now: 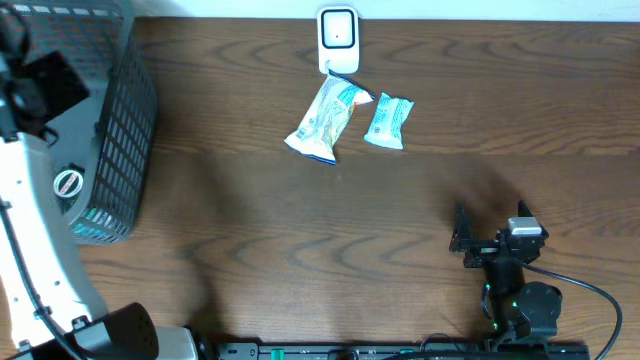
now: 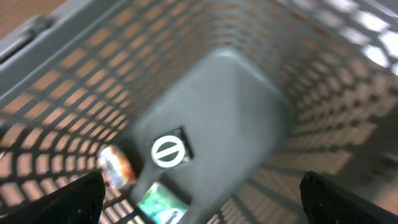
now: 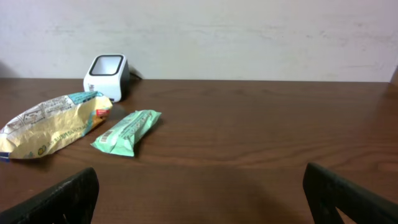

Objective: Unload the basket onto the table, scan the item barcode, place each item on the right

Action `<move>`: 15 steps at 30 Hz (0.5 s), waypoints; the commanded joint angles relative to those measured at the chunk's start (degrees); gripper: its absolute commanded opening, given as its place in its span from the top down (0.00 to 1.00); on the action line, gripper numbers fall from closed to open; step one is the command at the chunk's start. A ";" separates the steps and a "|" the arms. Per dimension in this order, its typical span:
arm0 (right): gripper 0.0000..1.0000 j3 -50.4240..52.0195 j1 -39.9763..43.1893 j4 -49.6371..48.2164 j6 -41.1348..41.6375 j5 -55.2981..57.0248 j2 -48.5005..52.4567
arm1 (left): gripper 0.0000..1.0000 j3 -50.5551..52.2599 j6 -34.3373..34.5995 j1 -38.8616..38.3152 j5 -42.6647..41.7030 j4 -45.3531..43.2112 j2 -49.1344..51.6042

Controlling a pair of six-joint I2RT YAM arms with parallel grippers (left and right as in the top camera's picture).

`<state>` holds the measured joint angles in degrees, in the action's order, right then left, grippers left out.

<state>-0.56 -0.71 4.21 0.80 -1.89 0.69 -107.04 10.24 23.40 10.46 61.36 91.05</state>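
The left jaws stand wide open with nothing between them. Their dark fingers (image 2: 62, 202) show only as tips at the bottom corners of the left wrist view. Straight below them is the inside of a dark mesh basket (image 2: 261, 56), whose walls close round on every side. On its grey floor, under the jaws, sits a round white sticker (image 2: 166, 151) with a bar across it. Beside the sticker lie a green packet (image 2: 163, 206) and a shiny orange packet (image 2: 115, 167), both blurred.

The right jaws are spread just as wide and hold nothing, their fingers (image 3: 59, 199) low over the wooden surface (image 3: 249, 155). Ahead of them and off to their left, well apart, lies a green snack bar (image 3: 127, 132). Further left is a larger snack bag (image 3: 53, 124), and behind both stands the white barcode scanner (image 3: 107, 74). Only bare surface lies between these jaws and the two packs.

The overhead view alone shows the basket at the far left of the surface, well away from the packs, with the left arm (image 1: 30, 230) reaching over it and hiding its own jaws. It also shows the bag's upper end just beside the scanner's base, and a narrow gap between bag and bar. Only the left wrist camera sees the packets in the basket.
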 commanded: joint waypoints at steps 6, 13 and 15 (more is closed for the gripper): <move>0.01 0.20 0.79 0.04 -0.02 0.02 -0.26 | 0.02 0.22 3.37 6.03 0.13 0.72 -0.48; 0.01 0.20 0.79 0.07 -0.02 0.02 -0.26 | 0.02 0.24 3.39 6.88 0.17 0.48 0.59; 0.01 0.22 0.79 0.07 -0.02 0.02 -0.26 | 0.02 0.24 3.41 7.93 0.13 0.76 1.88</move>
<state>-0.56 -0.71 4.21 0.82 -1.89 0.69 -107.04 13.32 29.65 10.46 61.71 91.07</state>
